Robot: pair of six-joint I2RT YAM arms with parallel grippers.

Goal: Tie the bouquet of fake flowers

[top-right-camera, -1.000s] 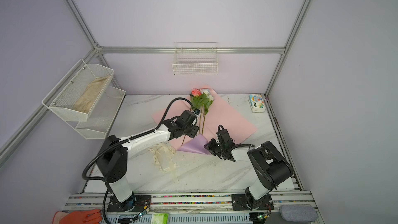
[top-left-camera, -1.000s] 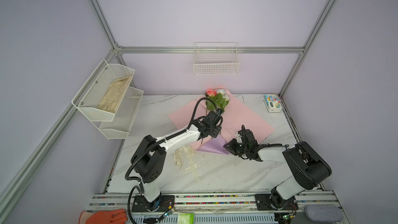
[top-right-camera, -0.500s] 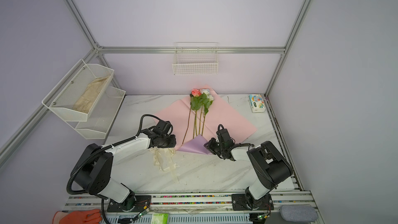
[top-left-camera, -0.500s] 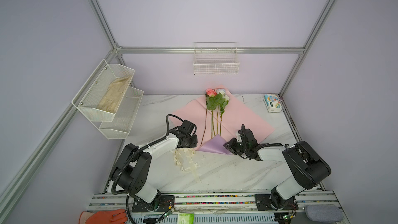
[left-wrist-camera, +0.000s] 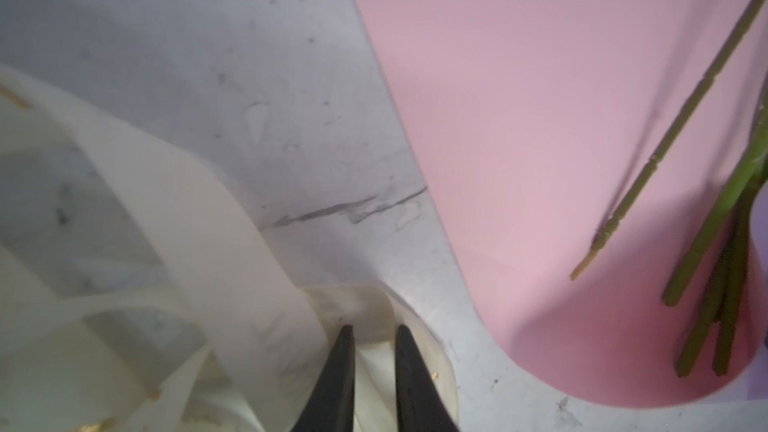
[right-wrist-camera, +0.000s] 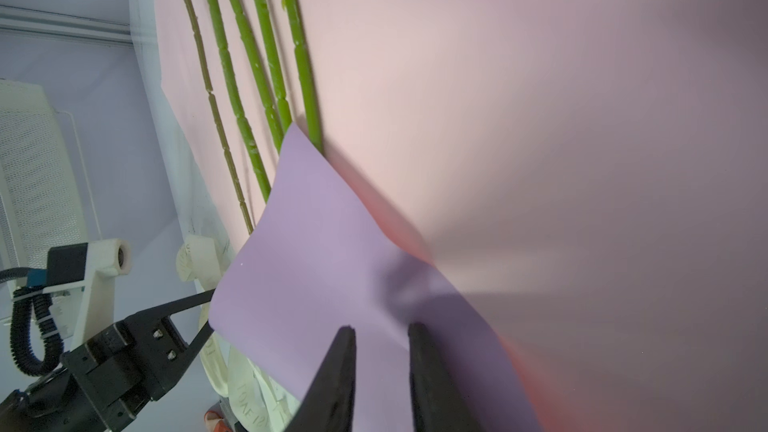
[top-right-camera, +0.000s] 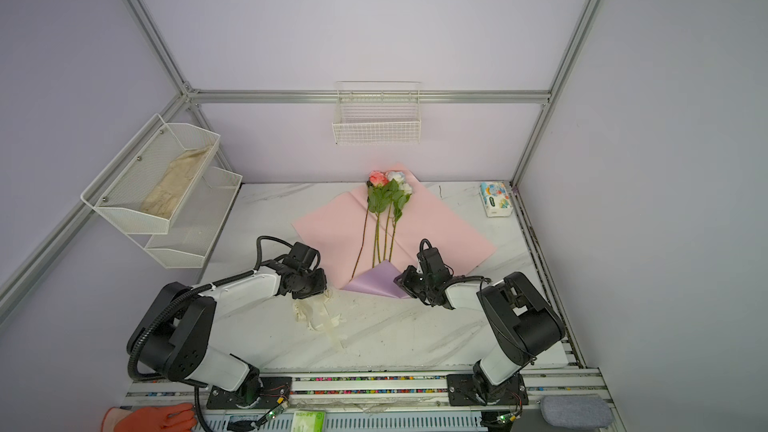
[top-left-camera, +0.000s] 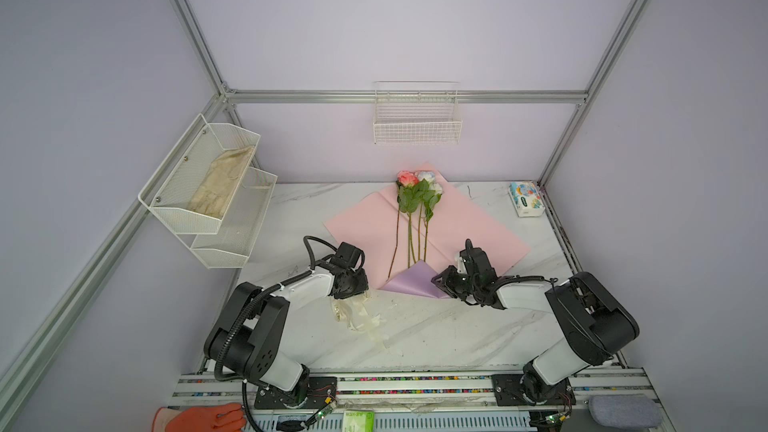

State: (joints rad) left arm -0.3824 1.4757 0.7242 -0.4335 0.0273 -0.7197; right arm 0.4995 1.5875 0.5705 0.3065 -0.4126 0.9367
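While the right gripper [right-wrist-camera: 382,332], tips narrowly apart, rested on the lilac flap [right-wrist-camera: 316,268] over the bouquet [top-left-camera: 415,201] lying mid-frame, the left gripper [left-wrist-camera: 371,332], tips close, straddled the ribbon [top-left-camera: 358,317] lower left. We could confirm neither grip. We judged ribbon pickup underway, and next it needed carrying to the stems.

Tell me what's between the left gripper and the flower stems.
From the left gripper: ribbon edge, a strip of bare table, bare pink paper, then the stems. Left wrist view shows it.

Stem ends of the bouquet of fake flowers [top-left-camera: 413,201] lie hidden under the folded lilac corner [top-left-camera: 413,282], cream ribbon [left-wrist-camera: 216,222] blurs and runs off the left wrist view, orange glove [top-left-camera: 199,419] cut by the bottom edge.
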